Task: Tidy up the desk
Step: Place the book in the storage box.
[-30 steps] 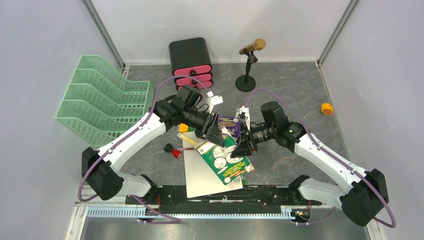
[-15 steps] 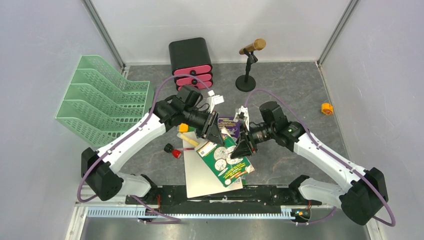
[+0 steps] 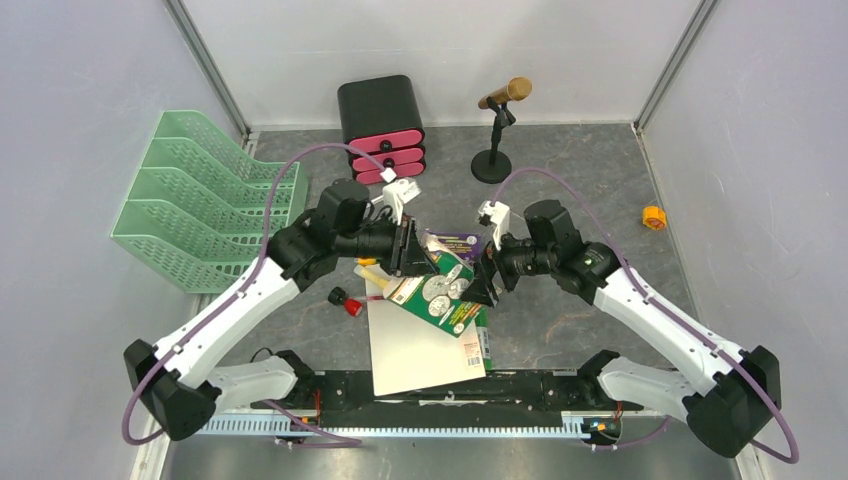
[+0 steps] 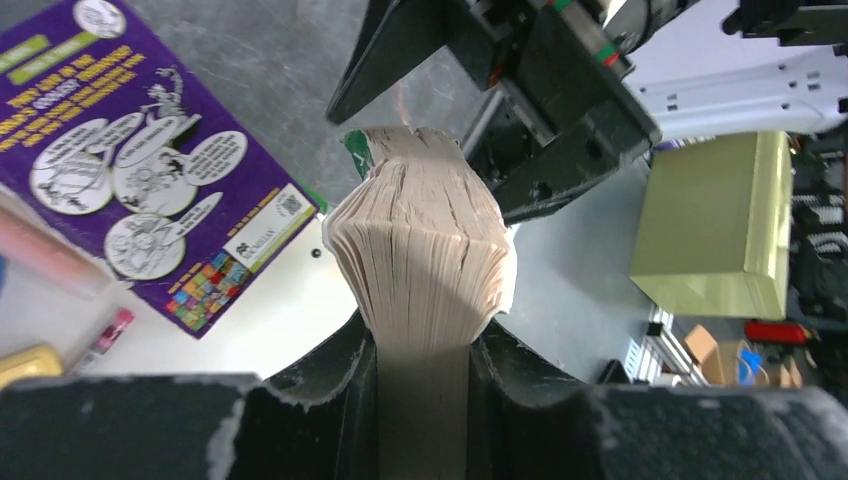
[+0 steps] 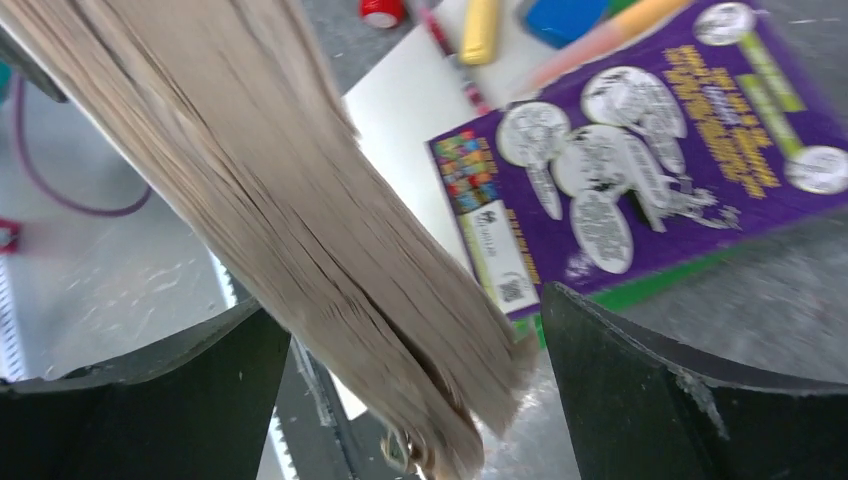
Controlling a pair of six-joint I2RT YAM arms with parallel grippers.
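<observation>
The left gripper (image 4: 420,360) is clamped on the thick green book (image 3: 440,295), pinching its pages near one edge. The book hangs in the air in the middle of the top view, above a white sheet (image 3: 415,350) and a purple book (image 4: 150,180). The right gripper (image 5: 415,340) is spread wide, with one finger on each side of the green book, not squeezing it. The desk (image 3: 600,180) is the dark grey top under everything, and it fills most of the top view.

I think the two arms have to work on the book together. To do this well, the right gripper should close on the book between its fingers. The pages fan out and look floppy, so the left gripper should squeeze firmly and move slowly. The green tray (image 3: 200,200) at the upper left looks like a good home for the book.
</observation>
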